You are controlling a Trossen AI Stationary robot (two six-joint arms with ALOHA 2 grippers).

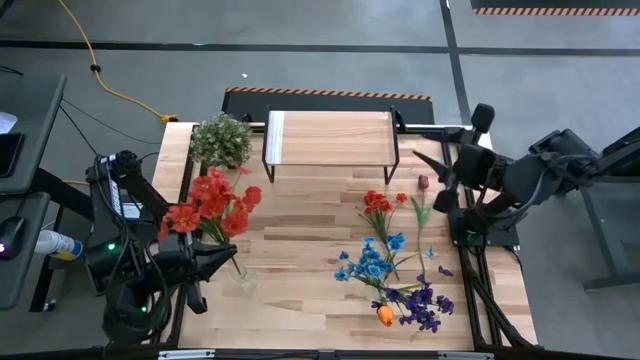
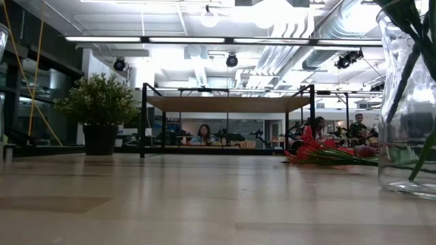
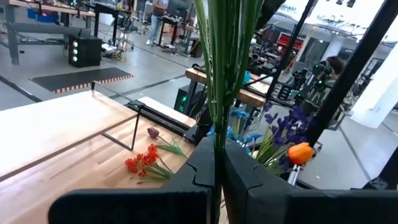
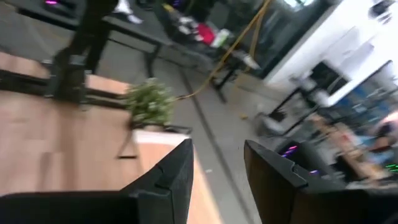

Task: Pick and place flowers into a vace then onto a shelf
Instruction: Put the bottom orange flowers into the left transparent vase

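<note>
left end effector (image 1: 222,262): fingers clamped together, raised | right end effector (image 1: 428,178): fingers parted, raised

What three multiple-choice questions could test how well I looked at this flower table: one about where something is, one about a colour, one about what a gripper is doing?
1. Where does the potted plant stand?
A. On the shelf's plank
B. On the table, beside the shelf's left end in the high view
C. Among the loose flowers

2. What colour are the blooms of the bunch in the glass vase?
A. Red
B. Blue
C. Purple

3. What is the left gripper doing?
A. Hanging open and empty
B. Gripping the shelf
C. Closed on green stems

Answers:
1 B: the high view shows the plant on the tabletop next to the shelf.
2 A: red blooms spread by the left arm; blue and purple ones lie apart on the table.
3 C: the left wrist view shows its fingers pressed together around the stems.
</note>
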